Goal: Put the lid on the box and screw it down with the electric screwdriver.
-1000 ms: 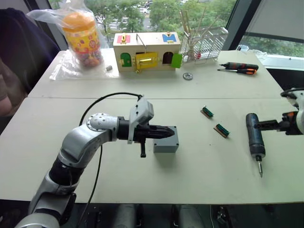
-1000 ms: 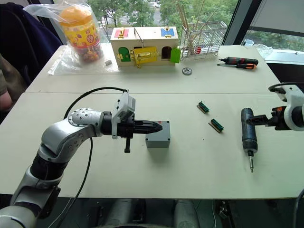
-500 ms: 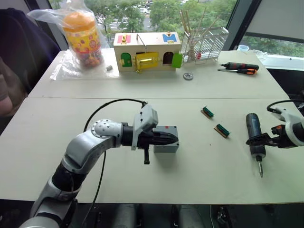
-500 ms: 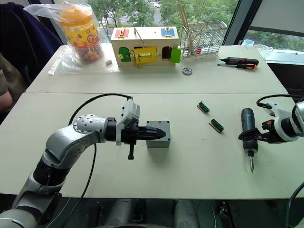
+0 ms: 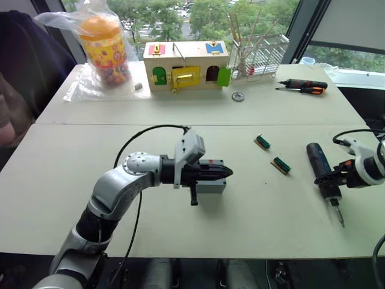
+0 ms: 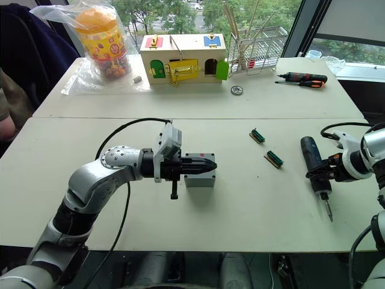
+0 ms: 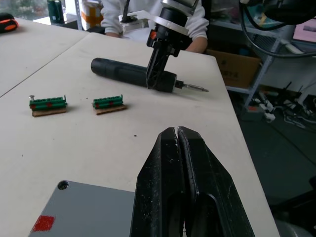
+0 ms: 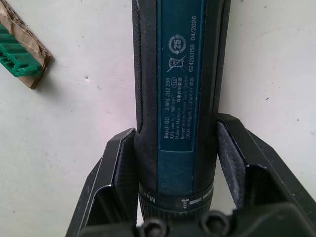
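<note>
The small grey box [image 5: 212, 184] stands mid-table with the grey lid [image 7: 86, 210] lying on top; a screw hole and a red mark show on the lid. My left gripper [image 5: 227, 173] is shut and hovers above the lid, its tips just past the box's right edge. At the table's right side, my right gripper [image 6: 319, 173] is shut on the electric screwdriver [image 6: 310, 153], its fingers [image 8: 121, 163] pressed on both sides of the blue-black body [image 8: 182, 74]. The tool is tilted, with its bit pointing toward the front edge.
Two green terminal blocks [image 5: 262, 142] [image 5: 281, 165] lie between box and screwdriver. At the back stand a wooden box with coloured doors [image 5: 186, 63], a bagged orange jar [image 5: 105, 48], a wire rack [image 5: 258, 54] and a hand screwdriver [image 5: 304, 86]. A person [image 5: 12, 90] sits at the left.
My left gripper moved right, farther over the lid. My right gripper came in from the right, closed on the electric screwdriver and tilted it so the bit swung right.
</note>
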Available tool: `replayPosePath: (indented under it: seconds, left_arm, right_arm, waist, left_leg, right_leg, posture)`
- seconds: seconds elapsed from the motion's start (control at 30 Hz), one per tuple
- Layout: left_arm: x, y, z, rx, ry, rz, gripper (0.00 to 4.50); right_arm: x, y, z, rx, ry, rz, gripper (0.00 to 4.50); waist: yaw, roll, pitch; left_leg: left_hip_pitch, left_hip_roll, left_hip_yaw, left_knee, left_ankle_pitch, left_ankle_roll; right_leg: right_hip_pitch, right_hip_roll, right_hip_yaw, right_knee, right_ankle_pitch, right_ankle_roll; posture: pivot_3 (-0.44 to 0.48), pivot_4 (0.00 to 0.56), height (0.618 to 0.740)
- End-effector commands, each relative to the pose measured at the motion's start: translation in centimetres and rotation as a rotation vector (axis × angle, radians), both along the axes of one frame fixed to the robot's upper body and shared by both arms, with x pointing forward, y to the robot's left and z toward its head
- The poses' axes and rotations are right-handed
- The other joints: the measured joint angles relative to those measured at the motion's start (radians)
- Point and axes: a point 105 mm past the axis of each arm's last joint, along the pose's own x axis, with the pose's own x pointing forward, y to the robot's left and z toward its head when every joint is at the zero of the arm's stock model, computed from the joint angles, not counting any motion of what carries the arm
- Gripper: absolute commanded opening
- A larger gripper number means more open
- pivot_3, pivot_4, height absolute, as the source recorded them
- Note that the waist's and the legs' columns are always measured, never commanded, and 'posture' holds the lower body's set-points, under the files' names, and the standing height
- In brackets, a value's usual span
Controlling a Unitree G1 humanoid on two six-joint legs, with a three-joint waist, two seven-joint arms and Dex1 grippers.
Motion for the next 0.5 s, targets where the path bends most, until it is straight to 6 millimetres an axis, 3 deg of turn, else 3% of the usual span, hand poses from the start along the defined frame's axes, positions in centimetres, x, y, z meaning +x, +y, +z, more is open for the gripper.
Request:
replayPosePath:
  seconds: [0.03, 0.13, 0.2, 0.3, 0.4, 0.5]
  left_arm:
    - [1.3, 1.0, 0.3, 0.020, -0.051, 0.046, 0.00]
    - [2.9, 2.6, 0.9, -0.043, 0.002, 0.111, 0.00]
    - [3.9, 3.6, 1.5, -0.104, 0.035, 0.147, 0.00]
    - [5.2, 4.4, 2.0, -0.160, 0.068, 0.195, 0.00]
    - [6.3, 4.3, 2.4, -0.234, 0.133, 0.239, 0.00]
    - [6.0, 3.6, 2.7, -0.250, 0.158, 0.217, 0.00]
  right_arm:
    - [1.9, -0.8, 4.4, 0.020, -0.211, -0.077, 1.85]
    - [3.7, -0.8, 10.2, 0.069, -0.478, -0.151, 1.85]
    - [4.2, 0.4, 13.7, 0.130, -0.652, -0.160, 1.85]
    - [4.4, 4.3, 18.1, 0.235, -1.018, -0.100, 1.85]
    - [2.8, 8.7, 19.8, 0.291, -1.366, -0.033, 1.85]
    - [1.1, 12.8, 21.3, 0.536, -1.588, -0.025, 1.85]
  waist:
    - [0.000, 0.001, 0.000]
    - [-0.001, 0.010, 0.003]
    - [0.001, 0.011, 0.004]
    - [-0.001, 0.010, 0.003]
    - [0.001, 0.010, 0.003]
    - [0.003, 0.011, 0.003]
  left_leg:
    - [0.000, 0.000, 0.000, 0.000, 0.000, 0.000]
    - [-0.001, 0.000, 0.002, 0.000, 0.000, 0.000]
    - [-0.002, 0.000, 0.002, -0.002, 0.000, 0.000]
    - [-0.005, 0.002, 0.001, -0.004, 0.002, -0.004]
    - [-0.004, 0.002, 0.000, -0.003, 0.003, -0.005]
    - [-0.005, 0.000, -0.002, -0.002, 0.003, -0.005]
  right_leg:
    - [0.000, 0.000, 0.000, 0.000, 0.000, 0.000]
    - [-0.001, -0.001, 0.001, 0.000, 0.000, 0.000]
    - [-0.004, 0.000, 0.001, 0.001, 0.000, 0.000]
    - [-0.005, 0.002, -0.002, 0.002, 0.000, 0.000]
    - [-0.004, 0.002, -0.003, 0.003, 0.000, 0.000]
    - [-0.004, 0.001, -0.003, 0.005, 0.000, 0.000]
  posture:
    - [0.000, 0.150, 0.706]
    - [0.000, 0.150, 0.706]
    - [0.000, 0.150, 0.706]
    - [0.000, 0.150, 0.706]
    - [0.000, 0.150, 0.706]
    - [0.000, 0.150, 0.706]
